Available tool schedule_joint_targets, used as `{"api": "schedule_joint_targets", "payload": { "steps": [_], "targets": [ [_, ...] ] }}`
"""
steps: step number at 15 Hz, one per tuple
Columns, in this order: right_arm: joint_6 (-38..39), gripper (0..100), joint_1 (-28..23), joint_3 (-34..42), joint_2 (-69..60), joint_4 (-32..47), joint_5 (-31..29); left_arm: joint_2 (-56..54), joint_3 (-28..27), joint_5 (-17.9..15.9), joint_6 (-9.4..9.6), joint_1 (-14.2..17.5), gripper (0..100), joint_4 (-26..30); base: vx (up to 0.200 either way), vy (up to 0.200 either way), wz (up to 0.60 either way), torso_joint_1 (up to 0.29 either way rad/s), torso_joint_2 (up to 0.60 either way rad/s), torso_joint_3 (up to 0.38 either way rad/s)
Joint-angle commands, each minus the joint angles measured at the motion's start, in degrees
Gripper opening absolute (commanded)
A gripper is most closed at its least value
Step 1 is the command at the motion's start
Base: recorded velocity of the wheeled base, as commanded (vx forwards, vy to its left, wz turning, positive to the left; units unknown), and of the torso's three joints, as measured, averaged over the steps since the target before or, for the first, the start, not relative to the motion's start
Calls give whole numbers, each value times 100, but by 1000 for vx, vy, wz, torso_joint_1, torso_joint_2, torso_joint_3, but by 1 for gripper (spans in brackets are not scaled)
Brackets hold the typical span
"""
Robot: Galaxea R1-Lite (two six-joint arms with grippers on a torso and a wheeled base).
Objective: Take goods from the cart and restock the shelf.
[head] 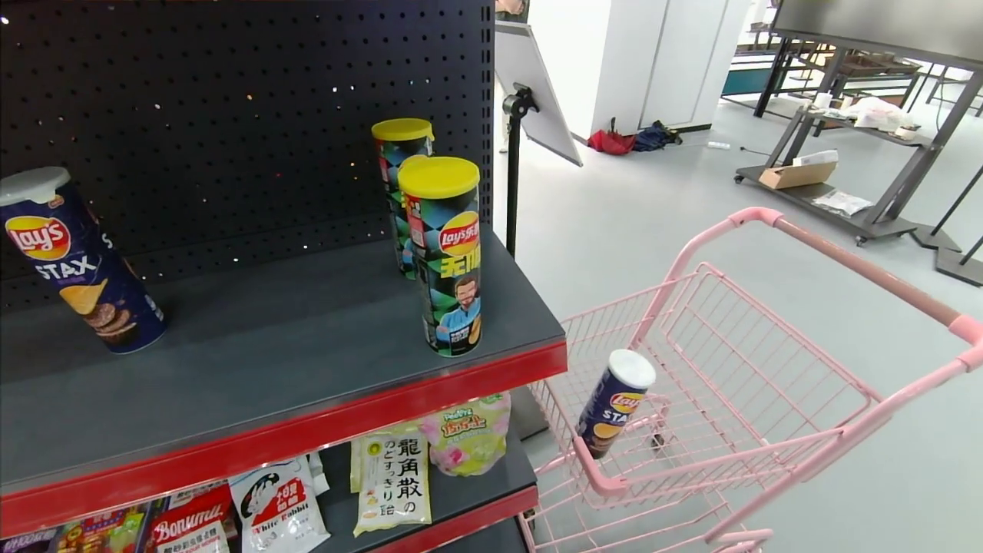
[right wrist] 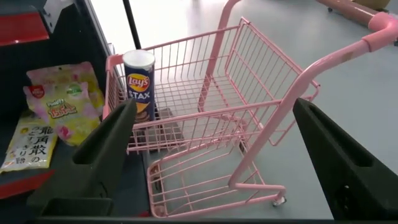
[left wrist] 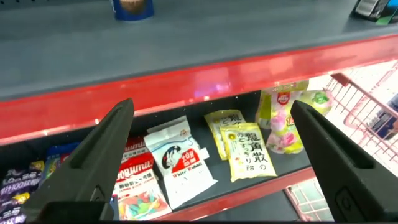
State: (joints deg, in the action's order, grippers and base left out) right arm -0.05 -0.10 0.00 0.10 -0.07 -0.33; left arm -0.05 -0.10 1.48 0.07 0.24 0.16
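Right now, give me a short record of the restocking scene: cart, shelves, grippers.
cart: pink cart, one blue can inside
top shelf: second blue can at left; front yellow-lidded can and rear yellow-lidded can at right
lower shelf: snack bags
left gripper: open, facing the lower shelf
right gripper: open, facing the cart

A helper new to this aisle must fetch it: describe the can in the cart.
Right of the dark shelf stands a pink wire cart. In its corner nearest the shelf is a dark blue can with a white lid, the only can in the cart; its twin and the yellow-lidded cans stand on the shelf.
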Motion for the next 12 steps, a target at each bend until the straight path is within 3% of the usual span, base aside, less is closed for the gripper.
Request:
{"api": "schedule_joint_targets", "payload": {
  "steps": [1, 9, 12],
  "targets": [
    [5, 100, 1, 0, -1, -1, -2, 5, 1, 2, -7, 2, 100, 2, 0, 0, 0, -139, 373, 222],
    [5, 100, 1, 0, -1, -1, 7, 5, 1, 2, 1, 2, 100, 2, 0, 0, 0, -166, 466, 294],
    [-30, 100, 27, 0, 219, 16, 33, 5, 1, 2, -7, 2, 100, 2, 0, 0, 0, -53, 154, 103]
  ]
}}
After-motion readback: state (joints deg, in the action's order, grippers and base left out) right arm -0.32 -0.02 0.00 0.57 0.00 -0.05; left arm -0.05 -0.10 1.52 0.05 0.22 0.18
